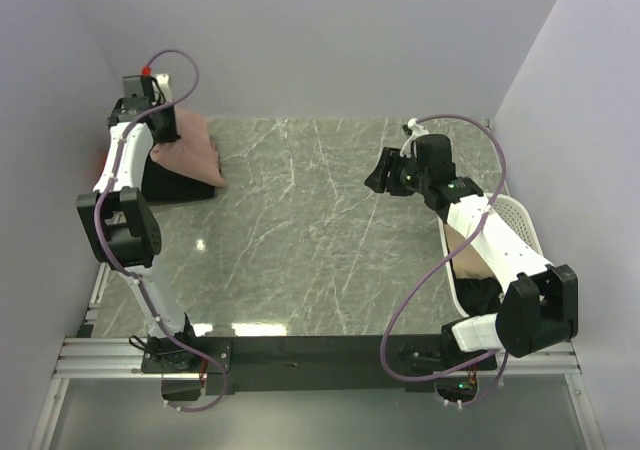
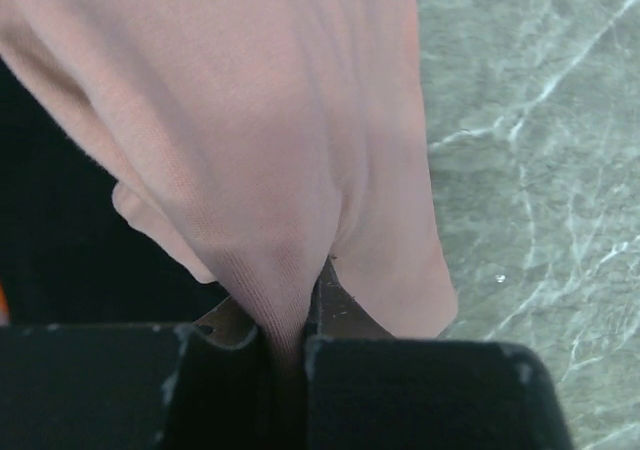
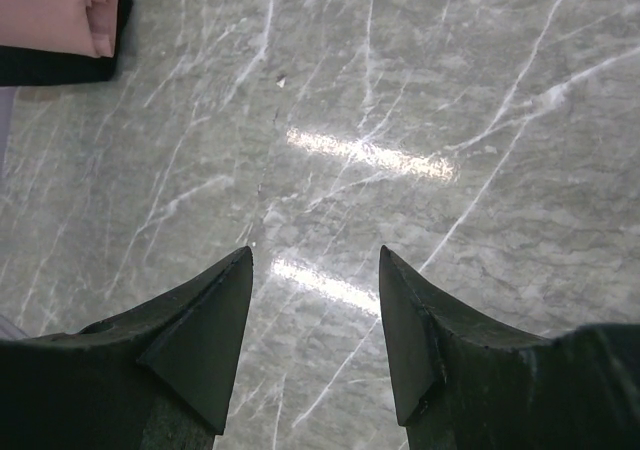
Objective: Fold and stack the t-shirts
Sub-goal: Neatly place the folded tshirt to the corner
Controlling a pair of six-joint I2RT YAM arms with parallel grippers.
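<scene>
Gleaming marble table (image 1: 300, 220) sits between pale walls (image 1: 350, 40).

The left arm (image 1: 120, 170) stretches to the far left corner with the left tool (image 2: 300, 320) clamped tight on the pink t-shirt (image 2: 250, 120), while the right arm (image 1: 490, 235) bends inward, the right tool (image 3: 315, 300) held aloft, jaws apart.

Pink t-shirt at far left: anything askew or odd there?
Yes: the pink t-shirt looks crooked on the black t-shirt, bunched up where the left tool is shut on a fold, not lying flat.
</scene>
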